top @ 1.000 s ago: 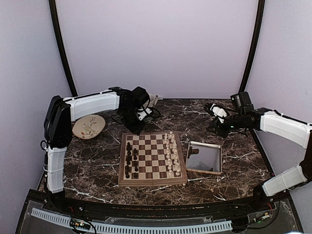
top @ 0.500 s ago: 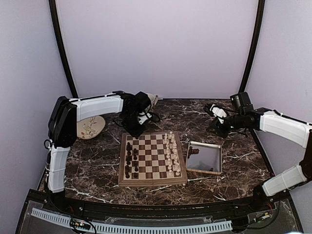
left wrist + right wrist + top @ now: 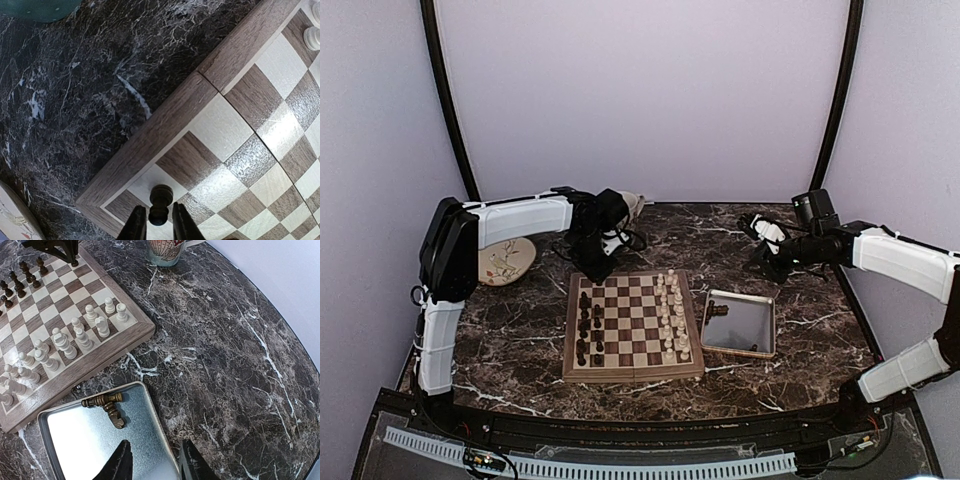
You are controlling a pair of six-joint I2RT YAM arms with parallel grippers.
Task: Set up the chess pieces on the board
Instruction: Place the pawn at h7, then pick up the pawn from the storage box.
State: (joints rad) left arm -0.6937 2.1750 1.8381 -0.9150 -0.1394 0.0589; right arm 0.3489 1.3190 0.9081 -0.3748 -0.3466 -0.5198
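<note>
Fingers (image 3: 136, 225) of your left gripper (image 3: 159, 214) are narrowly flanking a dark pawn (image 3: 160, 194) on the board's (image 3: 165, 125) corner, lower centre; you cannot tell whether they are gripping it. Your right gripper (image 3: 152, 460) is hanging parted and holding nothing, over the tray (image 3: 90, 440). The frame top is cropping the mug's (image 3: 165, 250) red print past reading.

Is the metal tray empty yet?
Not empty: at least two dark chess pieces lie on their sides in the metal tray, seen in the right wrist view.

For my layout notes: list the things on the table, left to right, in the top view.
Plate → dark pieces → white pieces → tray.
</note>
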